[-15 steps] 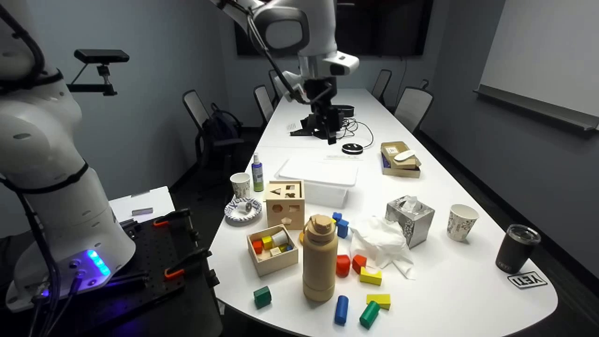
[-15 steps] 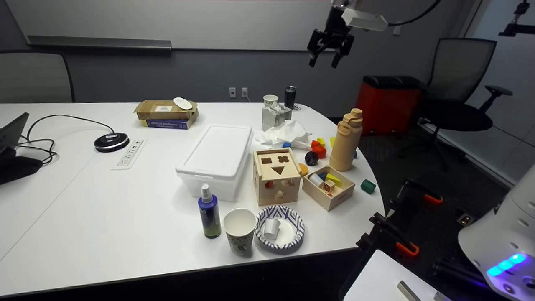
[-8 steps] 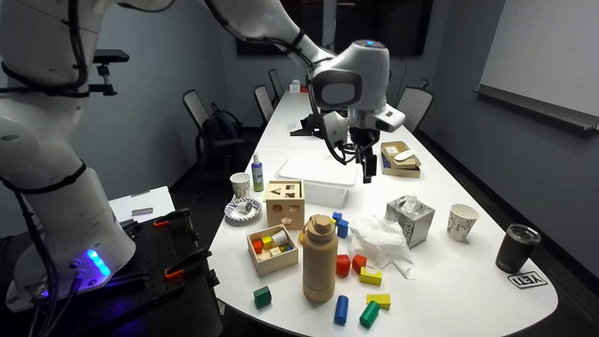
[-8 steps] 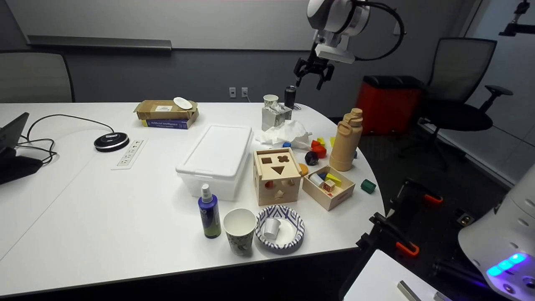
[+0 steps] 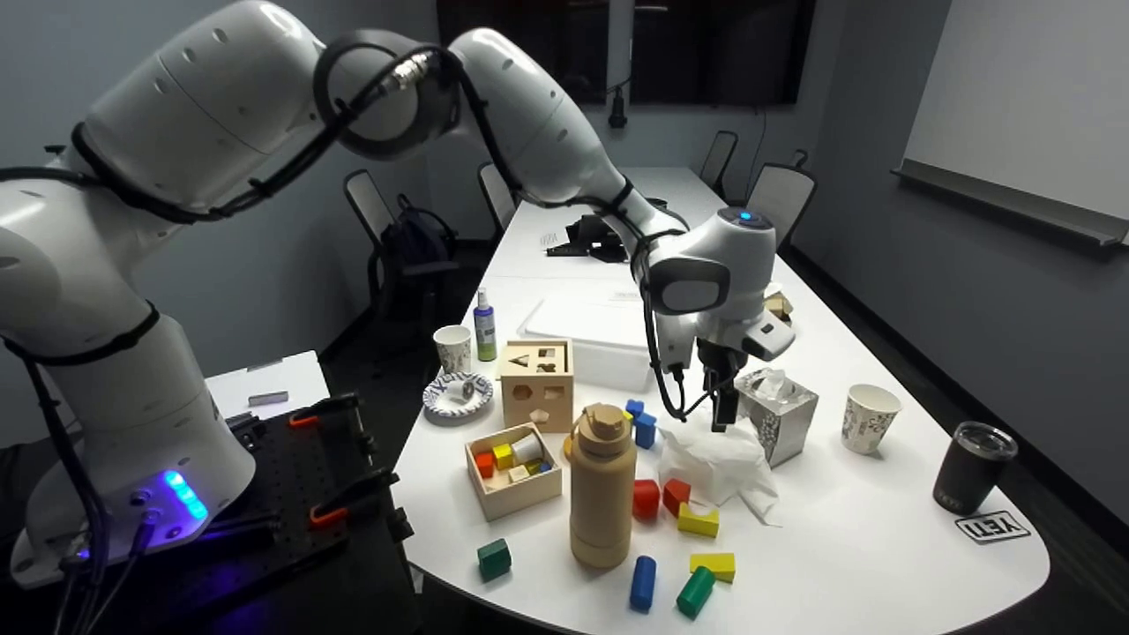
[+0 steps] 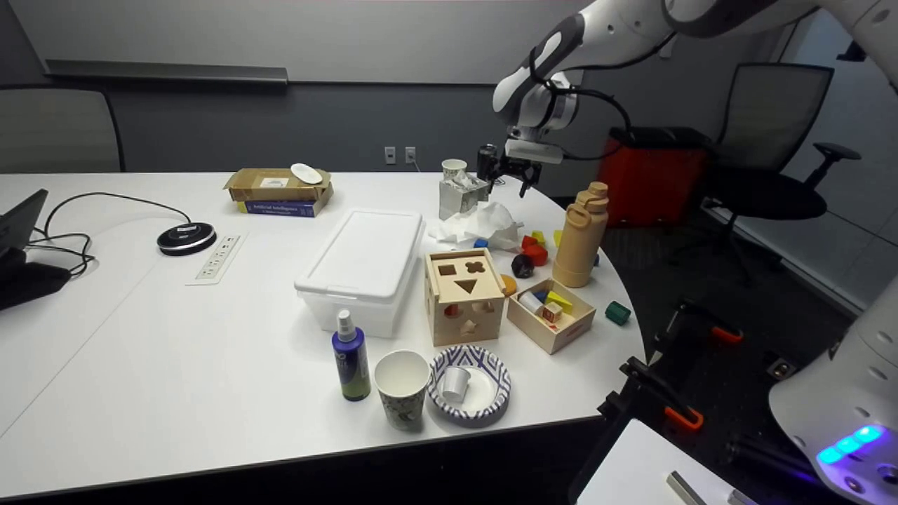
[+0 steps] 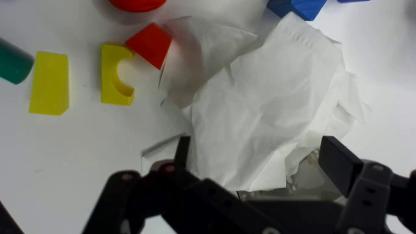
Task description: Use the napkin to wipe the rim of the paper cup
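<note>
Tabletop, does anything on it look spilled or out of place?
The yellow arch block and green cylinder lie loose near the tan bottle, while other blocks sit in the open wooden box, so they look scattered. The napkin lies crumpled beside the tissue box. No spilled liquid stands out.

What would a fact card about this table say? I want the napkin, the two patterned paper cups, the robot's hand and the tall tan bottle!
Napkin: white, rumpled, on the table beside the tissue box
Cup one: upright, beside the spray bottle
Cup two: upright, near the black tumbler
Hand: open, holding nothing, near the napkin
Tall bottle: tan, standing
Wiping: not happening; the napkin isn't in the hand
</note>
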Controlling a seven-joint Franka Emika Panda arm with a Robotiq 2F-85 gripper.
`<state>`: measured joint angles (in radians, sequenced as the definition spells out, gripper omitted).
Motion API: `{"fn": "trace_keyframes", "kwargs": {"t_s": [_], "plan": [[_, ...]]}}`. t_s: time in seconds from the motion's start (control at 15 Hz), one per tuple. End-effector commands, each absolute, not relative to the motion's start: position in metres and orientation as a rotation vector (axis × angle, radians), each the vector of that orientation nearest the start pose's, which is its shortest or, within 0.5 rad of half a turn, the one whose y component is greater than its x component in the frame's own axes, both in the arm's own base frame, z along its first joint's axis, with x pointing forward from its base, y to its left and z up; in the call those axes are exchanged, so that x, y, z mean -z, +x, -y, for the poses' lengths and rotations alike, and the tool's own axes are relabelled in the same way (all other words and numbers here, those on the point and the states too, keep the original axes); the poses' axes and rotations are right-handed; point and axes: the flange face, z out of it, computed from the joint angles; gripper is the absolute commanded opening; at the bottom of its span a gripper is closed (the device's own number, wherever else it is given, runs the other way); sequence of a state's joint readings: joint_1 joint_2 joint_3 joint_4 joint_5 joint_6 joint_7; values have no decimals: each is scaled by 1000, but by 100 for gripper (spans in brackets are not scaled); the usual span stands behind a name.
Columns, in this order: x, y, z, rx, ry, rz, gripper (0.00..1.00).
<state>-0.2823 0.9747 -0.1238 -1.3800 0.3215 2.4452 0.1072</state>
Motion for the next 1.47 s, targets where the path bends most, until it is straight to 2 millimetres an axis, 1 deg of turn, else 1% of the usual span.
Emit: {"fn": "trace_keyframes", "kwargs": {"t_s": [0.0,0.13,0.2,0.27,0.33,0.53,0.67,0.87,0.93,1.13,1.27,1.4], "plan": [[-94,713,266,141,-2859,-1063,100],[-75,720,259,120,-2866,-1078,100],[-67,723,257,124,-2876,-1083,75],[-61,725,256,120,-2887,-1080,72],[-56,725,257,125,-2902,-1078,66],[-46,727,257,131,-2931,-1068,41],[-43,728,259,128,-2945,-1050,27],[-33,727,260,115,-2961,-1036,3],[-30,727,260,110,-2963,-1034,0],[-26,726,255,95,-2958,-1023,0],[-30,729,252,98,-2955,-1014,0],[-41,734,248,111,-2953,-1006,0]]}}
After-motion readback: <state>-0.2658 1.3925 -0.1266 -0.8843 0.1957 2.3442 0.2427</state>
